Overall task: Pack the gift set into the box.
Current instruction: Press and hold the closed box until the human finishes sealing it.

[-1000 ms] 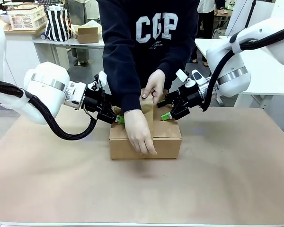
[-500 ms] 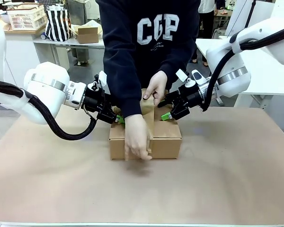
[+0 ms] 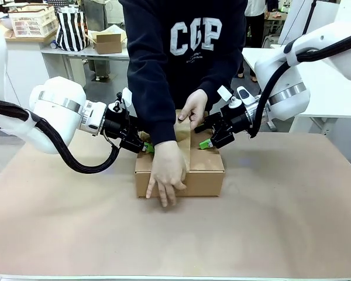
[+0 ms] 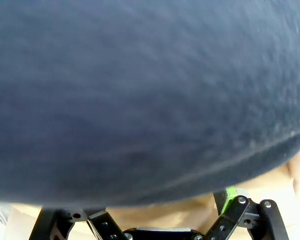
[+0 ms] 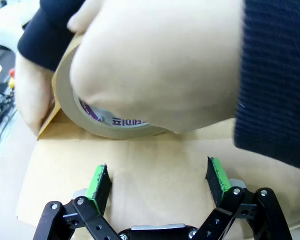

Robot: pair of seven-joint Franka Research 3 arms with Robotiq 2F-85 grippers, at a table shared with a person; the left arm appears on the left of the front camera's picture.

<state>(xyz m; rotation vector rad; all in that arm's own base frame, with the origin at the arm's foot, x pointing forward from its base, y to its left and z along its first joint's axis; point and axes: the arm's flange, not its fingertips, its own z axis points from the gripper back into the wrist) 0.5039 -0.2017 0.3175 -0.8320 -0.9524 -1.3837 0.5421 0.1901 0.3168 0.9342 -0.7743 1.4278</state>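
A: What is on the left side of the front picture?
B: The left gripper [image 3: 145, 146]. It rests at the left top edge of the box [image 3: 205, 175]. A dark sleeve [image 4: 140, 100] partly hides its fingers, but they are wide apart.

A: And in the middle?
B: The brown box sits in the middle of the table [image 3: 292, 222], with its flaps down. The person's one hand [image 3: 167, 170] presses tan tape [image 3: 184, 143] down the front of the box. The other hand [image 3: 193, 106] holds the tape roll [image 5: 107, 107] at the back. The jumper says "CGP".

A: And on the right?
B: The right gripper [image 3: 206, 142] rests on the right top of the box. Its green pads [image 5: 99, 182] are wide apart, holding nothing, flat cardboard between them.

A: Any words on the roll?
B: Purple print inside it, too small to read.
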